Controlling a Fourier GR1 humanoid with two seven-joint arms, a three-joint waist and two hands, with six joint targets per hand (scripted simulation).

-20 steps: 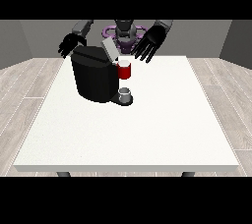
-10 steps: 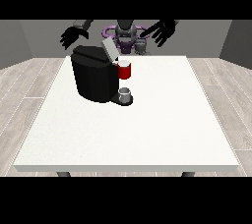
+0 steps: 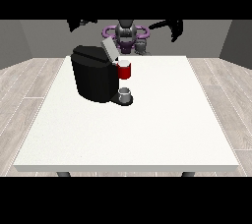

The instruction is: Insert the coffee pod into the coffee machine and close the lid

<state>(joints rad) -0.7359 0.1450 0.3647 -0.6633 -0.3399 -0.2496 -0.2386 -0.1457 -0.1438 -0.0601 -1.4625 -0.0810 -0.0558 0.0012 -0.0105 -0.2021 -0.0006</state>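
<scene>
Front view: the machine [image 3: 96,74] is seen standing on the surface [image 3: 147,120] toward its far left corner, with the lid [image 3: 109,49] tilted up and open. A red thing at the machine [image 3: 125,70] is seen at its front. Below it, a grey thing [image 3: 125,93] sits on the machine's base; whether it is the pod cannot be told, and the pod is not plainly shown anywhere else.

Both hands are held high behind the far edge, well apart from the machine. The hand at the view's left [image 3: 81,23] hangs above and behind the machine. The hand at the view's right [image 3: 173,25] is off toward the far right corner. How the fingers of either lie cannot be told.

The coming move is judged to turn on the lid, which lies below and in front of both hands. The hand at the view's left is judged the nearer to it, while the other would have to cross along the far edge.
</scene>
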